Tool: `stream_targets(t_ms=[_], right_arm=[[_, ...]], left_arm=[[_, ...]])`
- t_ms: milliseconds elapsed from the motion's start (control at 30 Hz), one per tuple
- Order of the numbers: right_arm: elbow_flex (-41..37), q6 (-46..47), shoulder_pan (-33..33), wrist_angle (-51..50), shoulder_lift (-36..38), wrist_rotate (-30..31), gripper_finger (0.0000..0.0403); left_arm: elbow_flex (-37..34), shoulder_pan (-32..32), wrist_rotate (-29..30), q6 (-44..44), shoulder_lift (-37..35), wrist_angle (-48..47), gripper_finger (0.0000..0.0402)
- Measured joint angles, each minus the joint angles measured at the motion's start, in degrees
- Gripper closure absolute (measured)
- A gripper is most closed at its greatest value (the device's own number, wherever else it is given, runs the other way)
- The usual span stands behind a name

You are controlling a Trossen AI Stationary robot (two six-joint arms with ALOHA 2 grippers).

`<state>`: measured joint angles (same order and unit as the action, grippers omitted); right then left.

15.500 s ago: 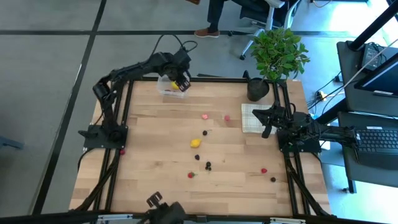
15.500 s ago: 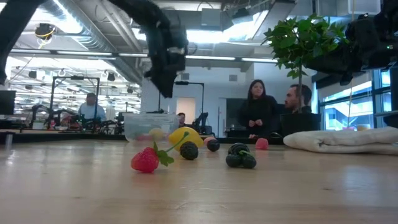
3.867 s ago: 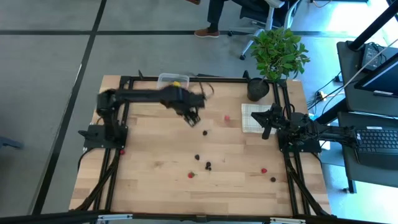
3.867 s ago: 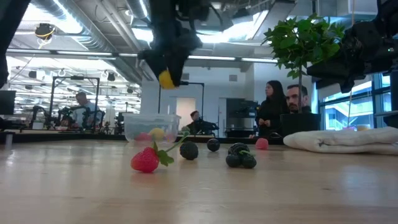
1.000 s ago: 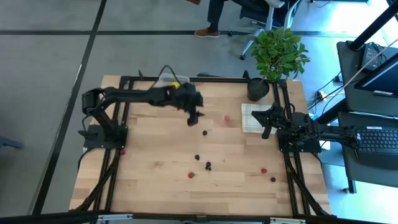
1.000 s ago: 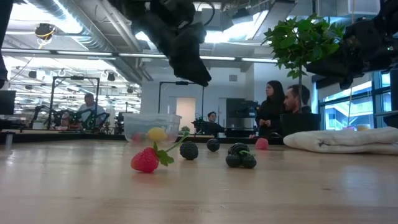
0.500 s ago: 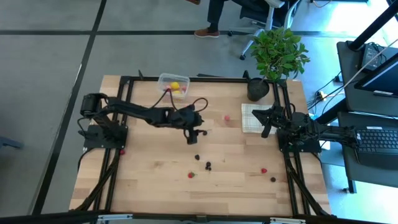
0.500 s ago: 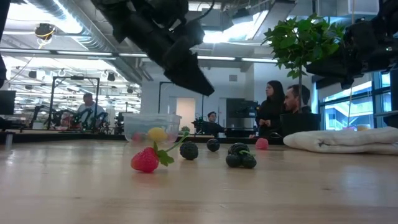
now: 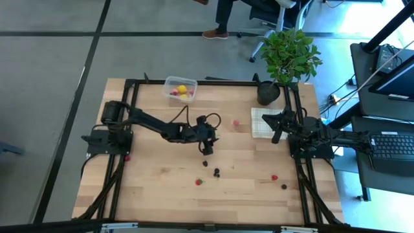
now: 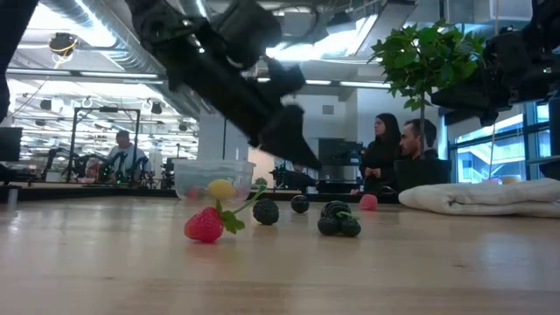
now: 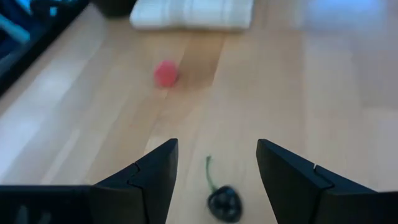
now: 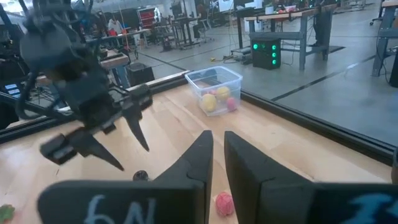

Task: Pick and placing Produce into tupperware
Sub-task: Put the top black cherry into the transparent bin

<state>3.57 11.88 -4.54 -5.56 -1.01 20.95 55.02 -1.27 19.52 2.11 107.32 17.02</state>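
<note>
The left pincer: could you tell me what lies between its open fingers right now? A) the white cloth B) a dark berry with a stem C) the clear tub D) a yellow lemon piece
B: in the left wrist view a dark berry with a thin stem lies on the wood between the open fingers of the left pincer.

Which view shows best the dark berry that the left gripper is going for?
The left wrist view: the dark berry with its stem lies between the open left gripper fingers. In the high view the gripper covers it; the right wrist view shows a dark speck; the low view cannot single it out.
</note>
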Motion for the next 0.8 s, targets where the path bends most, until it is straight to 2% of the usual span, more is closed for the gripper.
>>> stream_targets(t_ms=[133, 333, 800], right_arm=[[0.0, -0.2, 0.0, -0.2, 0.0, 0.0, 0.0358], [0.0, -0.2, 0.0, -0.3, 0.0, 0.0, 0.0358], [0.0, -0.4, 0.0, -0.3, 0.0, 0.0, 0.0358]], left_arm=[[0.0, 0.0, 2.5, 0.8, 3.1, 0.9, 0.0194], [0.0, 0.0, 2.4, 3.5, 6.7, 2.4, 0.0197], [0.1, 0.0, 1.0, 8.0, 6.7, -1.9, 0.0198]])
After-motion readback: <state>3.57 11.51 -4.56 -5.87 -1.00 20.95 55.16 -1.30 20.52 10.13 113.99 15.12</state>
